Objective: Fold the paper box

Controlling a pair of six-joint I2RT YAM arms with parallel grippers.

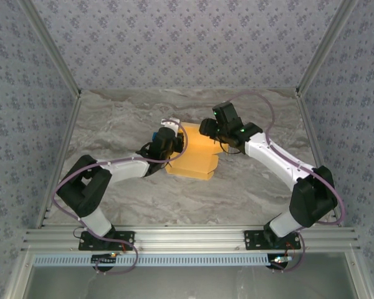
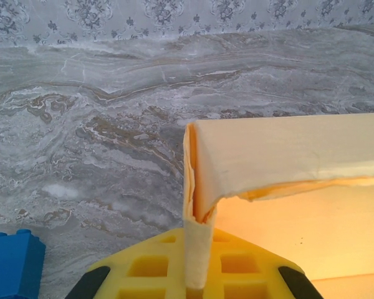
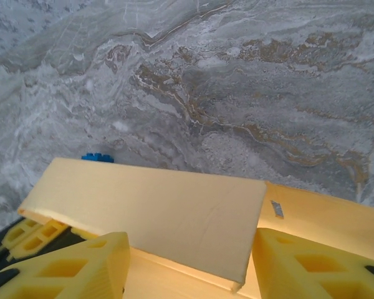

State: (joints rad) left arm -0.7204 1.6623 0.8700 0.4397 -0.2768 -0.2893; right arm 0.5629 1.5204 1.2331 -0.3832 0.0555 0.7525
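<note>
Honestly, the paper box [image 1: 193, 156] looks feather-light and floppy to us. It's thin card that creases easily and would buckle if squeezed mid-panel, so we'd hold it at fold lines and flap edges. It sits mid-desk [image 1: 124, 124], long axis seemingly running from the desk's near edge toward its far edge, one flap standing up. The left end effector [image 2: 196, 277] is pinching a folded corner. The right end effector [image 3: 190, 261] has fingers spread, straddling the raised flap.

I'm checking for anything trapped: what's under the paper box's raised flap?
Beneath the paper box's raised flap, its own orange base panel shows at the edge; the rest underneath is covered by the flap.
</note>
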